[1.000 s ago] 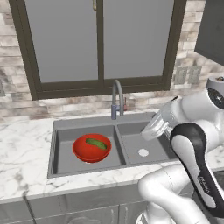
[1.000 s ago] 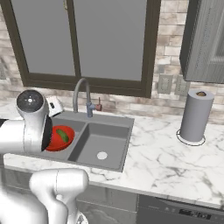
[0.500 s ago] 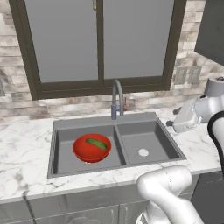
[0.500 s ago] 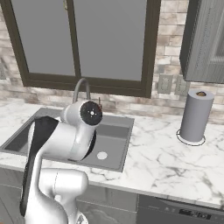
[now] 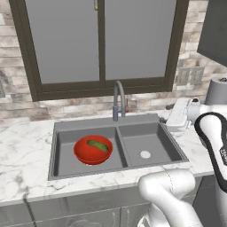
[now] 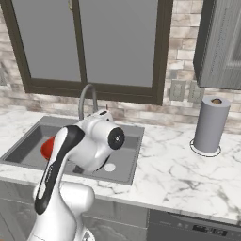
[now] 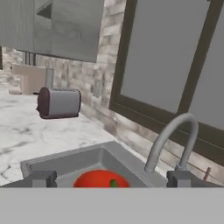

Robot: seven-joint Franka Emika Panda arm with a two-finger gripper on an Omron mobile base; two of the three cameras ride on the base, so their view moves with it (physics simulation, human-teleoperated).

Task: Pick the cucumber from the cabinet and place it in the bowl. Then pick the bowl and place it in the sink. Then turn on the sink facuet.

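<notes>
There, glossy round bowl (image 5: pixel 92 150), arched faucet (image 5: pixel 118 99).

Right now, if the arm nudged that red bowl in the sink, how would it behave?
The bowl looks rigid and glossy, so it would probably slide across the smooth basin of the sink rather than tip. The cucumber lies loose inside and may roll.

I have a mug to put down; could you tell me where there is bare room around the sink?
The right basin is bare but for its drain. Counter is free left of the sink and between sink and paper towel roll. The left basin is crowded by the bowl holding the cucumber.
</notes>
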